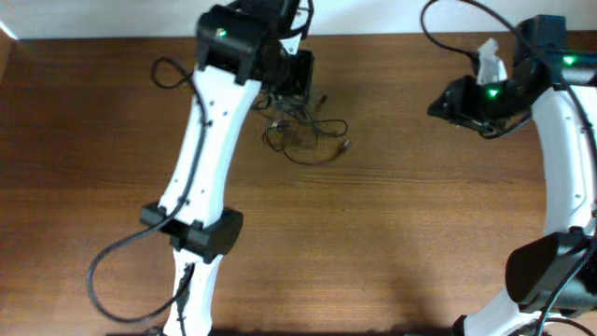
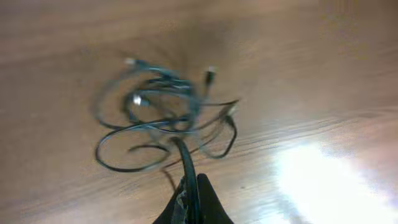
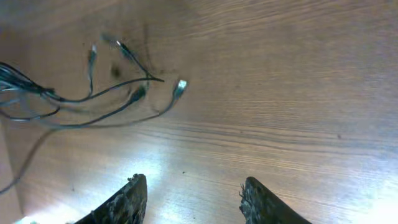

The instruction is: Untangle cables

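The cables (image 1: 300,128) are thin black cords with small grey plug ends, bunched in loose loops hanging above the wooden table at the back centre. In the left wrist view the tangle (image 2: 165,121) lies ahead of my left gripper (image 2: 191,186), which is shut on one black cord that rises from the bunch into the jaws. In the overhead view my left gripper (image 1: 287,86) sits just behind the bunch. My right gripper (image 3: 193,190) is open and empty, above bare wood at the back right (image 1: 446,105). Its view shows cable ends (image 3: 124,87) at the upper left.
The wooden table (image 1: 392,233) fills the view. A thick black arm cable (image 1: 121,257) loops beside the left arm's base at the front left. Another arm cable (image 1: 448,23) arcs at the back right above the right arm.
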Controlling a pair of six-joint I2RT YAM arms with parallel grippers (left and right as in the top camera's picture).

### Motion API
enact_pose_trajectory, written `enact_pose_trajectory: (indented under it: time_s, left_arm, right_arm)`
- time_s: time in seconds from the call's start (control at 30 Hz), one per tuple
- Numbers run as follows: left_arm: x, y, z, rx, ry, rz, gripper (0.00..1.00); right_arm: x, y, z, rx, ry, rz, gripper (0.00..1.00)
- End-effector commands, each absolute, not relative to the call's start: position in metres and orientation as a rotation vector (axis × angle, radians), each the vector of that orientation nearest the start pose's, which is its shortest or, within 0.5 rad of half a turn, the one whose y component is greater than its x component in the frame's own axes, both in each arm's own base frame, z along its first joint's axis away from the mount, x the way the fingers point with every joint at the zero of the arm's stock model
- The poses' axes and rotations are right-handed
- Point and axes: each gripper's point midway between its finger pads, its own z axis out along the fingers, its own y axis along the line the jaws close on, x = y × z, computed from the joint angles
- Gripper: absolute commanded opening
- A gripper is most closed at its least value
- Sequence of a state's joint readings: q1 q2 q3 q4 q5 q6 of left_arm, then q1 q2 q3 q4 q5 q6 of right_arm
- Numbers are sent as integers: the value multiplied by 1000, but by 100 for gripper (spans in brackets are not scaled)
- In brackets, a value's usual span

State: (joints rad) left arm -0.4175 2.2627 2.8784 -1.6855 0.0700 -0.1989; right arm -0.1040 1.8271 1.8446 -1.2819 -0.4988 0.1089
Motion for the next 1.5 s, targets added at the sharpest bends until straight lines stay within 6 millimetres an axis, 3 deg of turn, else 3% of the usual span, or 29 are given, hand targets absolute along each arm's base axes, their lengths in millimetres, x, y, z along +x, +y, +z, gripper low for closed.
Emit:
enact_pose_trajectory:
  time_s: [0.0,0.07,0.13,0.3,0.4,0.57,0.67,0.77,0.83,0.9,0.93,0.97,1.0,1.1,1.2,1.3,1.37,1.47]
  left_arm:
    - [405,-204,340,358,2539,-404,0]
    - [396,-204,358,364,2495,-439,0]
    - [388,-207,374,380,2451,-495,0]
    - [370,-205,412,393,2338,-553,0]
    - [361,-202,425,394,2303,-561,0]
    - [359,-202,424,397,2309,-566,0]
    - [360,-202,425,398,2307,-568,0]
    - [359,-202,424,399,2313,-568,0]
    - [358,-202,424,399,2313,-569,0]
    - [355,-208,425,422,2309,-619,0]
    - [354,-209,426,425,2307,-626,0]
    - [354,-209,426,425,2307,-626,0]
    - [354,-209,426,425,2308,-625,0]
    - [352,-204,431,414,2293,-621,0]
    - [359,-178,440,337,2272,-583,0]
    - [378,-128,433,176,2296,-395,0]
    - [386,-100,425,89,2323,-273,0]
    - [395,-67,414,-12,2351,-111,0]
  right_arm:
    - [403,88,235,10,2702,823,50]
    - [404,130,251,-133,2615,992,50]
    - [406,157,265,-220,2538,1088,50]
    - [415,201,284,-245,2448,1165,51]
    - [414,230,294,-307,2392,1199,59]
    - [411,250,300,-272,2390,1250,61]
    - [412,252,303,-225,2394,1274,62]
    - [416,254,308,-204,2373,1292,77]
    - [418,254,309,-203,2366,1287,78]
    - [427,253,291,-109,2421,1189,76]
    - [430,254,282,-87,2442,1147,62]
    - [434,251,274,-60,2462,1099,38]
    - [438,243,261,16,2505,1027,21]
    - [442,220,239,118,2570,836,6]
    - [446,180,225,238,2612,651,4]
    - [448,137,247,298,2559,623,4]
    - [442,118,273,271,2497,621,4]
    - [417,88,321,242,2394,607,4]
